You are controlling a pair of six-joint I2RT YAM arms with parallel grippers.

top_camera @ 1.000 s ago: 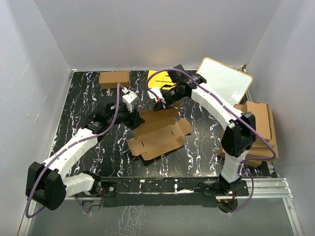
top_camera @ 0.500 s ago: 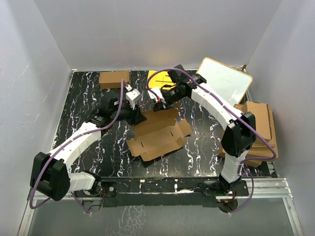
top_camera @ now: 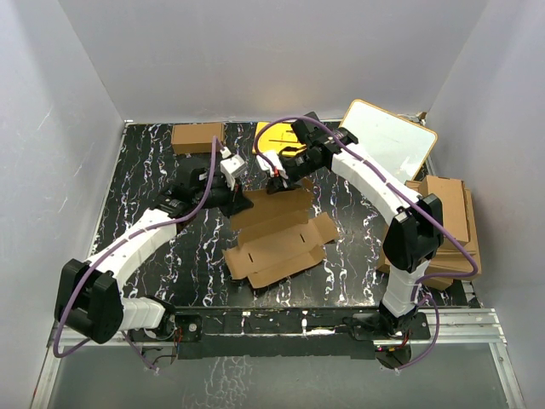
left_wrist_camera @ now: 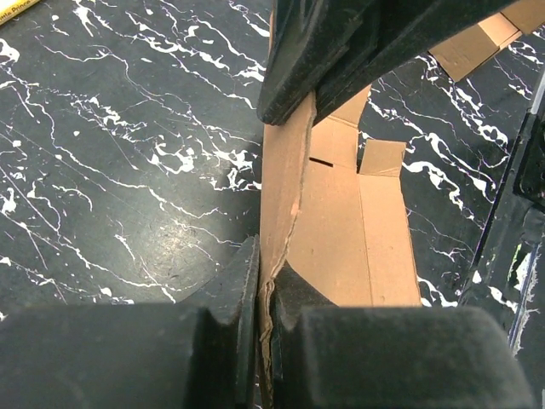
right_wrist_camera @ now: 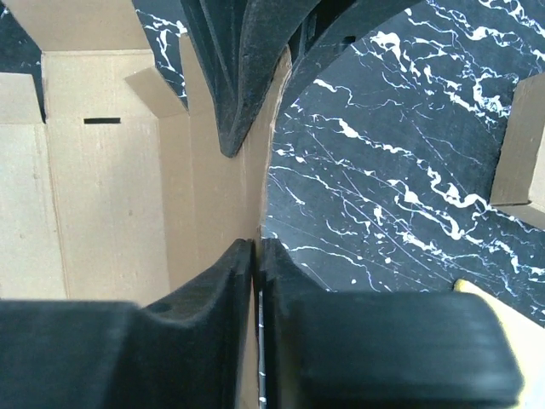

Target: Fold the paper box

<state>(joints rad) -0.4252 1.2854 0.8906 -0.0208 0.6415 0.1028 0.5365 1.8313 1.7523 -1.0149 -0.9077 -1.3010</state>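
The paper box (top_camera: pixel 277 237) is an unfolded brown cardboard carton with many flaps, lying mid-table with its far edge lifted. My left gripper (top_camera: pixel 237 198) is shut on the far-left edge of the box (left_wrist_camera: pixel 285 204); the thin wall is pinched between my pads (left_wrist_camera: pixel 247 281). My right gripper (top_camera: pixel 279 183) is shut on the same far edge further right, the cardboard (right_wrist_camera: pixel 102 204) clamped between my fingers (right_wrist_camera: pixel 230 273). Each wrist view shows the other gripper's black fingers gripping the upright wall.
A smaller brown carton (top_camera: pixel 197 136) sits at the far left. A yellow sheet (top_camera: pixel 272 135) lies at the far middle. A white board (top_camera: pixel 387 141) leans at the far right, above a pile of larger cardboard sheets (top_camera: pixel 447 226).
Both grippers have hardly moved the held far edge. The left arm has swung further in. The box has shifted only slightly right.
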